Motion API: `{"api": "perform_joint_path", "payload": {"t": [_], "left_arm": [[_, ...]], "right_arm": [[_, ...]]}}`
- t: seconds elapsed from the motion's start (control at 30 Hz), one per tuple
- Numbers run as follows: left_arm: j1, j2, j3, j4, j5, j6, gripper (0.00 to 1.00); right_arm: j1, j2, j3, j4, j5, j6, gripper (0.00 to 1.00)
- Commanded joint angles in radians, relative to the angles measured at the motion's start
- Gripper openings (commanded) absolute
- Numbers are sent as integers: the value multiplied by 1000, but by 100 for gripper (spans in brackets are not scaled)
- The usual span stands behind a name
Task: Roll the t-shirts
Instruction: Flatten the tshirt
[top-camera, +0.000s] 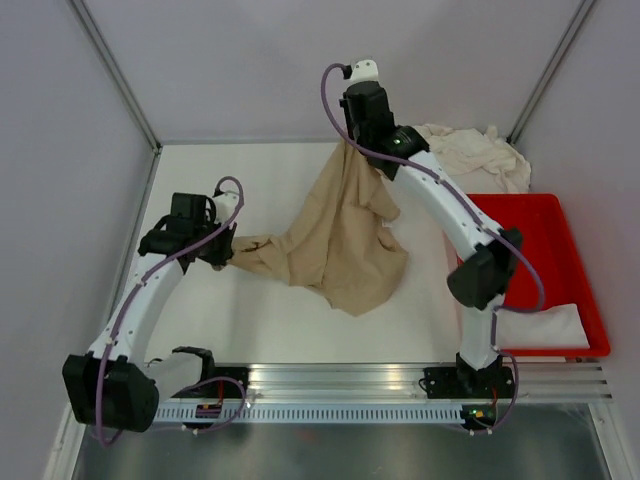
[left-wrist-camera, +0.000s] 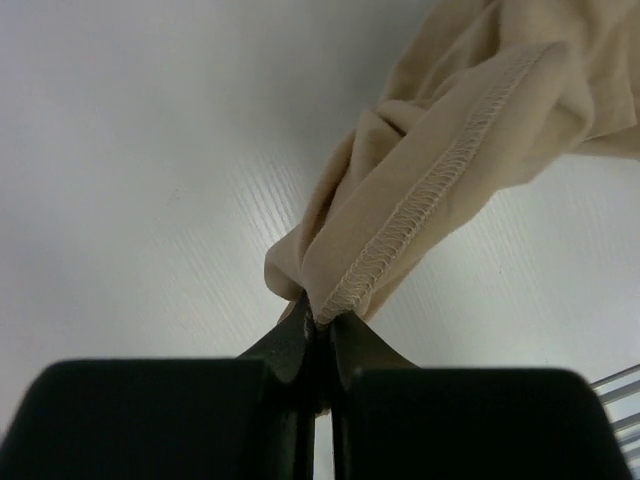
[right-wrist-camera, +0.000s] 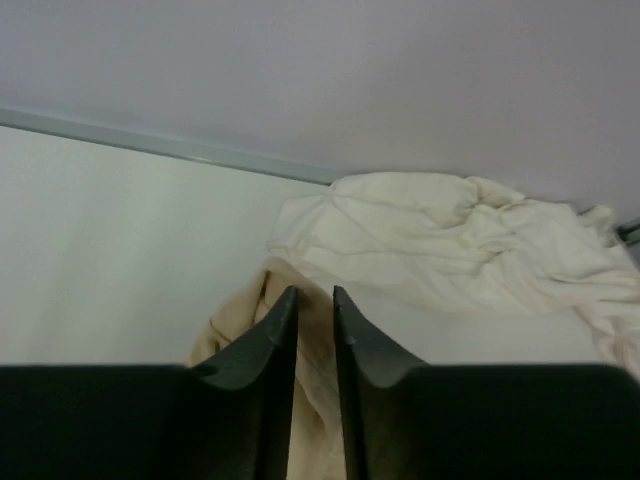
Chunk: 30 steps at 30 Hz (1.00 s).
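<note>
over on the left side of the white table (top-camera: 270, 330), the left gripper (top-camera: 228, 250) hovers well above the surface, lower than the right one, jaws pinched tight on the stitched hem of the tan t-shirt (top-camera: 345, 235). the left wrist view shows it up close: left gripper (left-wrist-camera: 320, 325) clamped on the hem, the tan t-shirt (left-wrist-camera: 450, 130) bunching away up and to the right. moving to the middle, the shirt stretches from that lower corner up to a peak, its bulk draped and pooling on the table between the two arms. at that peak, towards the back, the right gripper (top-camera: 350, 142) is raised with the cloth hanging from it; in its own view the right gripper (right-wrist-camera: 315, 295) has its fingers drawn in to a thin slit, tan fabric caught at them. further right, a heap of cream t-shirts (top-camera: 475, 150) lies crumpled in the back corner, seen again just beyond the fingers (right-wrist-camera: 450, 235). far right, a red tray (top-camera: 570, 225) holds a white folded cloth (top-camera: 540, 325) at its near end.
</note>
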<state>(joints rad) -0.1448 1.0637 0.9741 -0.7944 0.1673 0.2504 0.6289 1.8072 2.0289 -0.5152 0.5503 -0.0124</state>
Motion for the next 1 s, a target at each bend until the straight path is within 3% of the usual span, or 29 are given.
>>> {"api": "perform_joint_path", "payload": {"t": [0.0, 0.03, 0.1, 0.17, 0.23, 0.37, 0.43, 0.57, 0.73, 0.87, 0.97], "left_arm": [[43, 118, -9, 126, 87, -40, 2], [54, 155, -14, 136, 131, -40, 2], [80, 241, -21, 167, 164, -51, 2], [97, 332, -32, 210, 184, -50, 2], [120, 372, -60, 242, 199, -45, 2], [139, 375, -69, 254, 201, -31, 2], [143, 358, -74, 254, 199, -28, 2], [143, 296, -89, 250, 184, -11, 2], [143, 243, -115, 239, 136, 23, 2], [143, 196, -138, 238, 133, 39, 2], [142, 186, -149, 238, 126, 47, 2]], "right_arm": [[-93, 277, 201, -47, -121, 135, 34], [-106, 340, 264, -83, -134, 179, 50], [-123, 487, 416, -172, -121, 193, 69], [-124, 518, 432, -225, -96, 184, 72], [-123, 418, 329, -212, -90, 177, 72], [-123, 115, -194, -14, -134, 213, 71], [-117, -48, -351, 33, -141, 238, 70], [-77, -228, -692, 75, -164, 314, 65], [-26, -405, -985, 136, -214, 433, 62], [28, -476, -1152, 138, -211, 494, 65], [51, -531, -1283, 239, -231, 534, 69]]}}
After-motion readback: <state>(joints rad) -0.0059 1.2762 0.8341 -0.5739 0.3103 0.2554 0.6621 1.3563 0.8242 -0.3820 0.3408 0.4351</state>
